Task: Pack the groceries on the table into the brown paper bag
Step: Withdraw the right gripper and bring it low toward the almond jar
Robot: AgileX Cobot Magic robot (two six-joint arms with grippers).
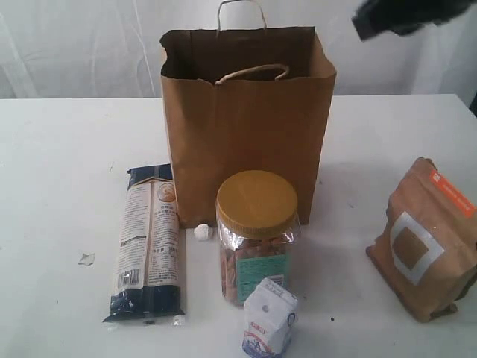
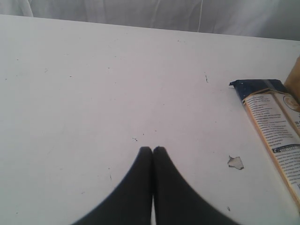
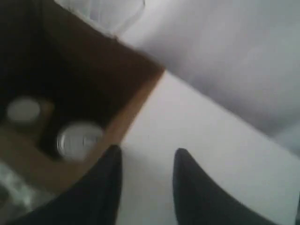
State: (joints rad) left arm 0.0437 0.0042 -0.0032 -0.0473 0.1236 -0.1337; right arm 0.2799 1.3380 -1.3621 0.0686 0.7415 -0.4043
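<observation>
Starting at the left fingers [image 2: 145, 161], I see both pressed tight together with nothing between them, hovering low over bare table [image 2: 93, 84]. Off to one side of them lies one pasta packet [image 2: 274, 124], flat, with one small torn scrap [image 2: 236, 162] between it and the fingers.

My right fingers [image 3: 108, 180] stand apart, the gap between them empty, held over the rim of the brown paper bag [image 3: 136, 101]. Down inside the bag I count two round tops [image 3: 77, 140], too blurred to name.

From the exterior view the right arm [image 1: 395, 19] is a dark blur high up, above the bag's right side. The one bag stands upright and open mid-table, both loop handles [image 1: 252, 72] showing. Four groceries sit outside it: the pasta packet to its left, one tan-lidded jar [image 1: 257, 205] just in front of it, one small white carton [image 1: 268, 324] touching the front of that jar, and one kraft pouch [image 1: 421, 242] well apart on the right. One small white lump [image 1: 201, 233] lies by the foot of the bag
</observation>
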